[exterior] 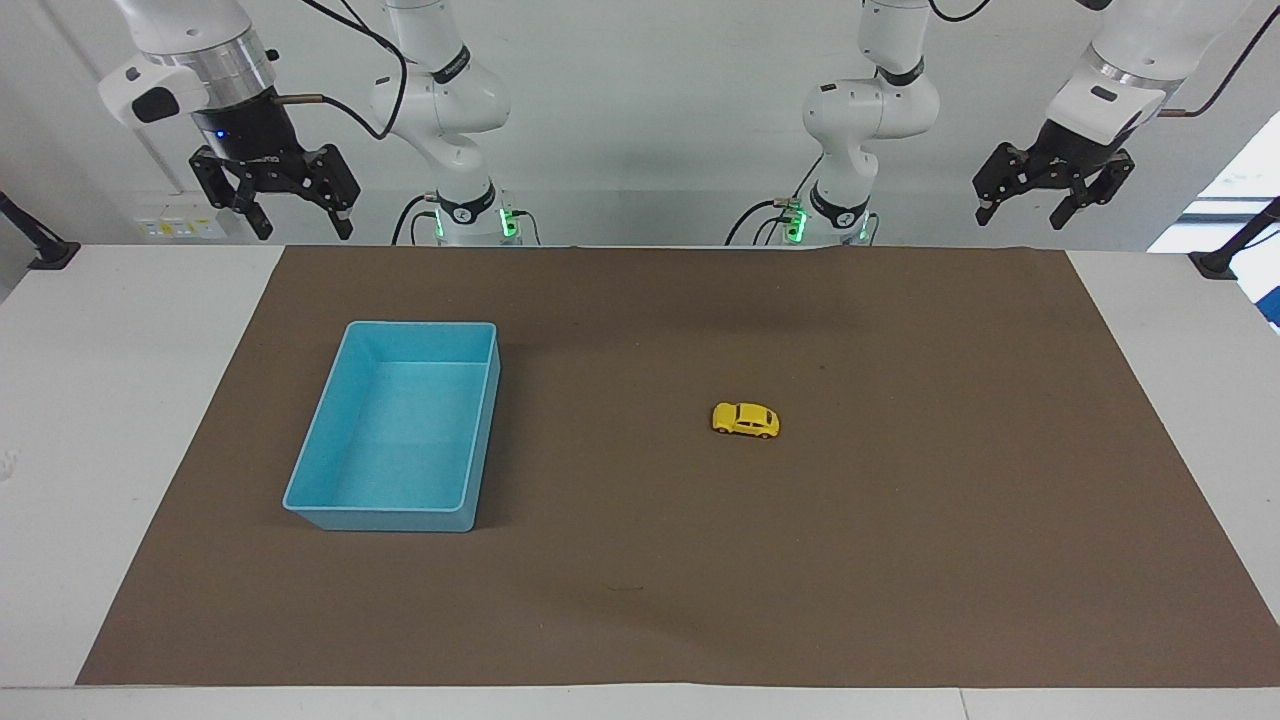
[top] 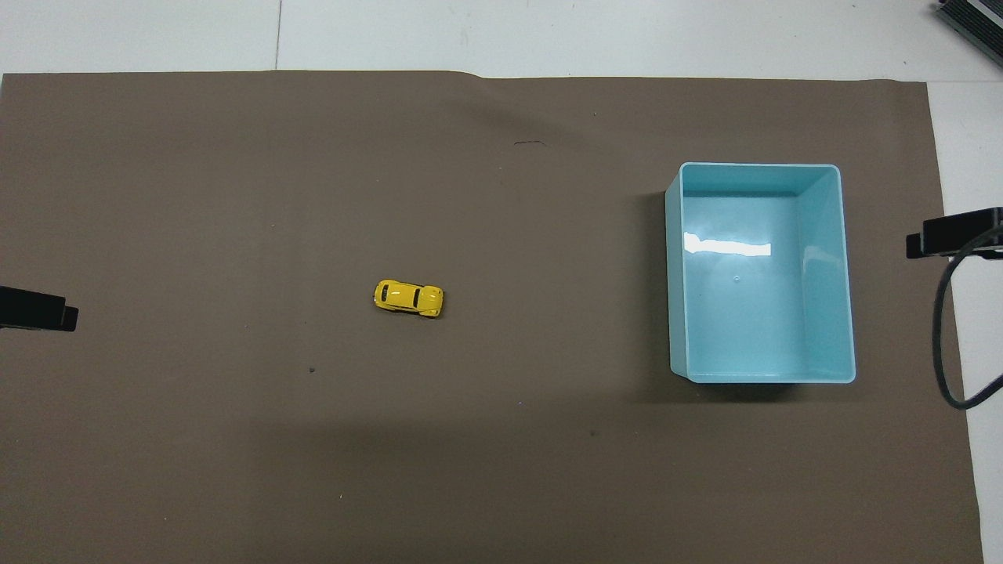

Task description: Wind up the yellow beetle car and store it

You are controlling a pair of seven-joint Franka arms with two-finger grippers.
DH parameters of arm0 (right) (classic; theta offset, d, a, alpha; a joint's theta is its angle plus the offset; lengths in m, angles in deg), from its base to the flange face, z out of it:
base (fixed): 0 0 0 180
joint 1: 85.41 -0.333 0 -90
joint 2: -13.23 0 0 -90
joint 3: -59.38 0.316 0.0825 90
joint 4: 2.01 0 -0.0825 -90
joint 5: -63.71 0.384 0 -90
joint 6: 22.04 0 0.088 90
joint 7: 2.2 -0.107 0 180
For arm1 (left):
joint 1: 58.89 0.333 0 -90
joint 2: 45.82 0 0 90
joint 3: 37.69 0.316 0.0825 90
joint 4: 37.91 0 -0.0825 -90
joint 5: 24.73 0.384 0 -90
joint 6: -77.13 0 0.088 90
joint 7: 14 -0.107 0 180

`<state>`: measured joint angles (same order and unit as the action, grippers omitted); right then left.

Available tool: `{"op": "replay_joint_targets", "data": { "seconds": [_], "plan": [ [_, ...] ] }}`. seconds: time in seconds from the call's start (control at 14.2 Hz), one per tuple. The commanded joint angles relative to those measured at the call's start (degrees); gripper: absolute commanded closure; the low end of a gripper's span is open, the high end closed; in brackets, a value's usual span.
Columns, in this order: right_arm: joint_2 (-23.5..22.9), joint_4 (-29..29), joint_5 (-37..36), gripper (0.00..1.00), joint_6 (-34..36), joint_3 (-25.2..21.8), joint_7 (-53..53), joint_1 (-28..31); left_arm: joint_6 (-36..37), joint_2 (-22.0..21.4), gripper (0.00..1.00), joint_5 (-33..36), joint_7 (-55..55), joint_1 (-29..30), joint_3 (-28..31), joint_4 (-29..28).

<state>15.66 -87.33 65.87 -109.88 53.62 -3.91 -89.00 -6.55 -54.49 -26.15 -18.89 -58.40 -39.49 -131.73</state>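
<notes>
White worktop (exterior: 120, 420) covered by a brown paper sheet (exterior: 900, 560). Open rectangular light-blue plastic bin (exterior: 304, 472), toward the right arm's end, well apart from the car. Right claw (exterior: 296, 222) and left claw (exterior: 1022, 212), black, both raised over the worktop edge by the robots, fingers spread and holding nothing; both arms wait. Small yellow beetle car (exterior: 746, 420) on its wheels near mid-sheet, long axis along the worktop's length; which end is its nose cannot be told.

one yellow beetle car (exterior: 745, 420), one blue bin (exterior: 318, 467), one brown mat (exterior: 900, 560), two raised claws
</notes>
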Motion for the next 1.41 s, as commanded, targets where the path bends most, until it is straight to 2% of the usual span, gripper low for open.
{"op": "replay_joint_targets", "data": {
  "seconds": [0.0, 1.34],
  "plan": [
    [0.91, -0.73, 0.91, 0.00, 0.47, 0.04, 1.45, 0.42, 0.19, -1.43, 0.00, -0.43, -0.48, -0.05, 0.13, -1.71],
    [0.90, -0.73, 0.91, 0.00, 0.47, 0.04, 1.36, 0.42, -1.31, -1.17, 0.00, -0.43, 0.05, 0.22, 0.13, -1.46]
  ]
}}
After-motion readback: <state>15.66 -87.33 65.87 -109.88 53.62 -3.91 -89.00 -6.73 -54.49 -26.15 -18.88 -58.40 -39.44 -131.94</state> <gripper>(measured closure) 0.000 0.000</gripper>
